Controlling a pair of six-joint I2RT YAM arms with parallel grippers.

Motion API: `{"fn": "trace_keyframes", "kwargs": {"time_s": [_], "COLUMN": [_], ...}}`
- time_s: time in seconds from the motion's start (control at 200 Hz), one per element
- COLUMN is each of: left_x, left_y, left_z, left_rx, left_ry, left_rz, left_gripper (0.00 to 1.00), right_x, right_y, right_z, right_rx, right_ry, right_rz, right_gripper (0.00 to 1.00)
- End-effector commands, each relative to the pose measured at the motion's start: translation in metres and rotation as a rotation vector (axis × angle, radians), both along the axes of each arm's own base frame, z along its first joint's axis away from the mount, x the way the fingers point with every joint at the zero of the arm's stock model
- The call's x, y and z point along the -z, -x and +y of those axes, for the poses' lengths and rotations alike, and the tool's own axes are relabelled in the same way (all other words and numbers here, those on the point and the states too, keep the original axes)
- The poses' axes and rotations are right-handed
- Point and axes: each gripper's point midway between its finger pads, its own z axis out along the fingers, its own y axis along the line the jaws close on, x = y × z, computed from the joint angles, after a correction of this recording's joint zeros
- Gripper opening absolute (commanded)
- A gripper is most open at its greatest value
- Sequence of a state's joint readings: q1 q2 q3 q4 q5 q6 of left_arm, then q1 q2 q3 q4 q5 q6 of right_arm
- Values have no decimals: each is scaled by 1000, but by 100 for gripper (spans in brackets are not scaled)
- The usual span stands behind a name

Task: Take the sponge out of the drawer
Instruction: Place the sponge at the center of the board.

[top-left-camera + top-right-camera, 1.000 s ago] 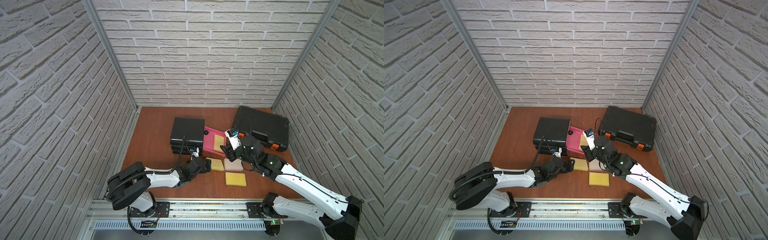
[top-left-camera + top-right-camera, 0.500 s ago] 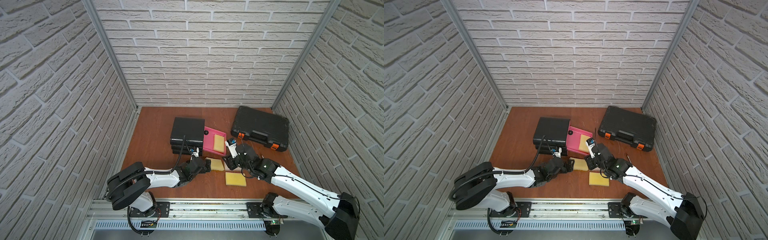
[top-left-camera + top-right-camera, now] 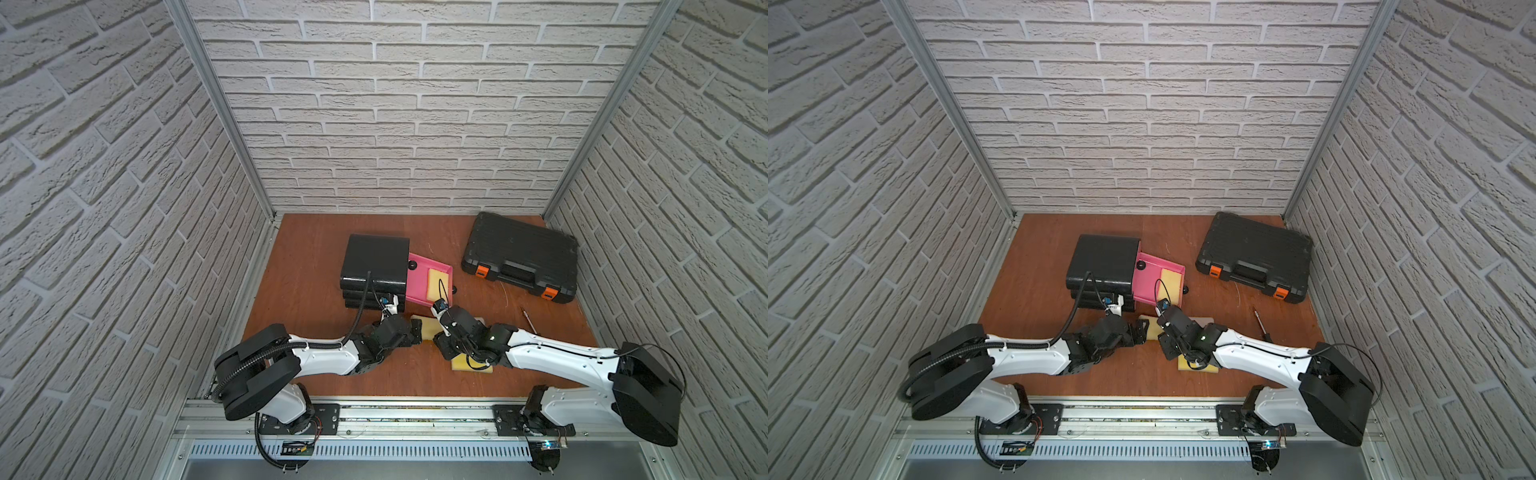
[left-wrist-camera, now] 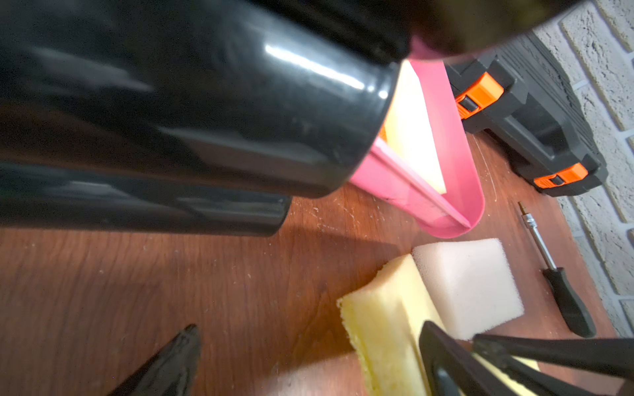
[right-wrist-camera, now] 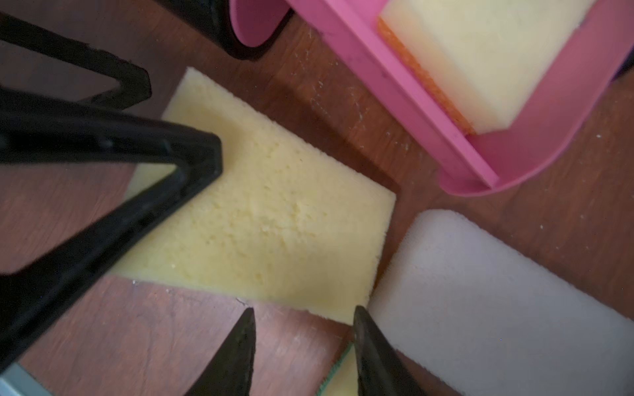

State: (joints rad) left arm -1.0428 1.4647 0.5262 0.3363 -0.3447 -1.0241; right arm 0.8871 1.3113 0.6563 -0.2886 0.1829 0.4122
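Note:
The sponge (image 3: 438, 282) (image 5: 480, 58), pale yellow with an orange underside, lies in the pulled-out pink drawer (image 3: 419, 286) (image 5: 377, 68) of a black cabinet (image 3: 374, 262). My right gripper (image 5: 303, 319) (image 3: 444, 347) hovers low over the table in front of the drawer, jaws partly apart, open, with bare wood and the edge of a sponge between them. My left gripper (image 4: 310, 343) (image 3: 415, 330) is wide open beside it. One of its fingers (image 4: 442, 353) rests at a flat yellow sponge (image 5: 274, 205) (image 4: 380, 325) on the table.
A white sponge (image 5: 497, 301) (image 4: 470, 284) lies next to the flat yellow one. A green-backed yellow sponge (image 3: 461, 365) sits partly under my right arm. A black tool case (image 3: 519, 257) stands back right, with a screwdriver (image 3: 528, 320) in front of it.
My right gripper has drawn back from the drawer toward the table's front and dropped low, holding nothing. The left arm has not moved.

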Motion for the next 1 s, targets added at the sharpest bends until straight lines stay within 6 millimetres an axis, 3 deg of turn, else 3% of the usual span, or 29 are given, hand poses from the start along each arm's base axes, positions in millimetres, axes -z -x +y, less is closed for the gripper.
{"fn": "trace_keyframes", "kwargs": {"time_s": [0.0,0.305,0.43,0.545,0.855,0.995], "left_x": [-7,-8,-10,-12,2,12], "left_y": [-2,-1,0,2,9,14], "left_z": [-2,-4,-2,3,15,24], "left_rx": [4,12,9,0,-13,-28], "left_ry": [21,46,55,66,17,12], "left_rz": [-22,-22,-23,-25,10,34], "left_gripper": [98,98,98,98,98,98], "right_x": [-20,12,16,9,-40,-36], "right_y": [-19,-22,-21,-20,-16,-18], "right_z": [21,25,25,20,18,27], "right_rx": [24,55,56,65,42,24], "right_ry": [-49,-4,13,9,-113,-121], "right_rz": [-96,-63,-56,-72,-158,-151], "right_gripper": [47,47,46,47,48,49]}}
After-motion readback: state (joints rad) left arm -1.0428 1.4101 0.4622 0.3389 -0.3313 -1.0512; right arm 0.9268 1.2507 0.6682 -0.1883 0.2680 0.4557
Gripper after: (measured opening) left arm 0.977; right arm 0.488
